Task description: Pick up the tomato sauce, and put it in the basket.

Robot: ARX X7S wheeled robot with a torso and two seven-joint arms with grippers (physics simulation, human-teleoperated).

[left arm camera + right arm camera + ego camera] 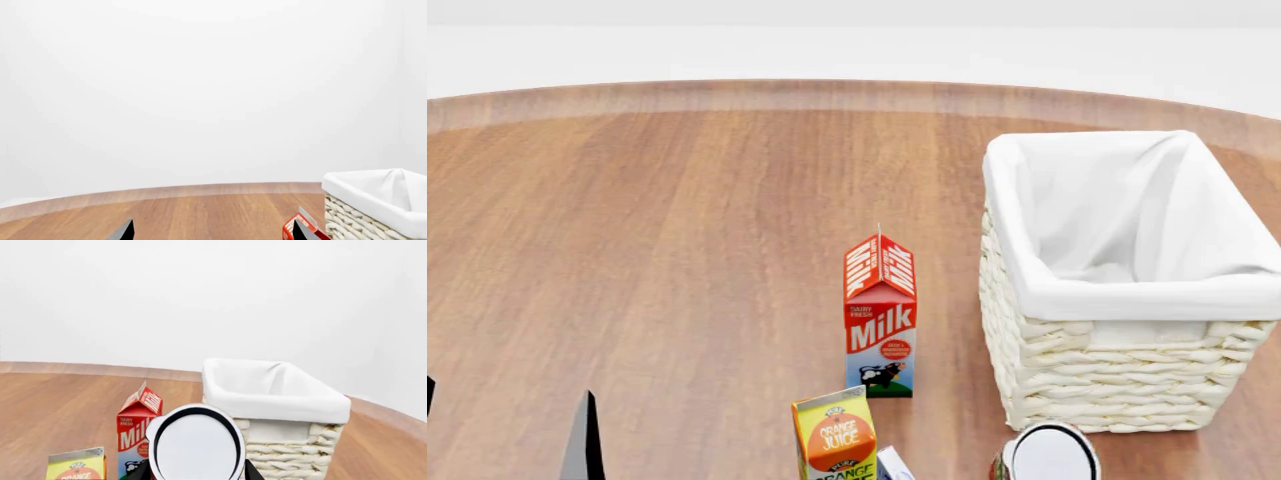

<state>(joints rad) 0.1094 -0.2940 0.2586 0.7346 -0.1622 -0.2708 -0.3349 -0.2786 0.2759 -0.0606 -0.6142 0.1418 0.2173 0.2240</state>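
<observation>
The tomato sauce (193, 445) fills the bottom of the right wrist view, its pale round top with a dark rim facing the camera. My right gripper (197, 473) is shut on it, with a dark finger on each side. In the head view the can (1050, 455) sits at the bottom edge, just in front of the basket (1134, 298), with a sliver of red label showing. The cream wicker basket with a white liner also shows in the right wrist view (280, 405) and the left wrist view (373, 192). My left gripper (212, 235) is open and empty, low over the table at the head view's bottom left (505, 430).
A red milk carton (881, 320) stands upright left of the basket. An orange juice carton (834, 435) stands in front of it, near the bottom edge. The round wooden table (667, 220) curves away to a white background.
</observation>
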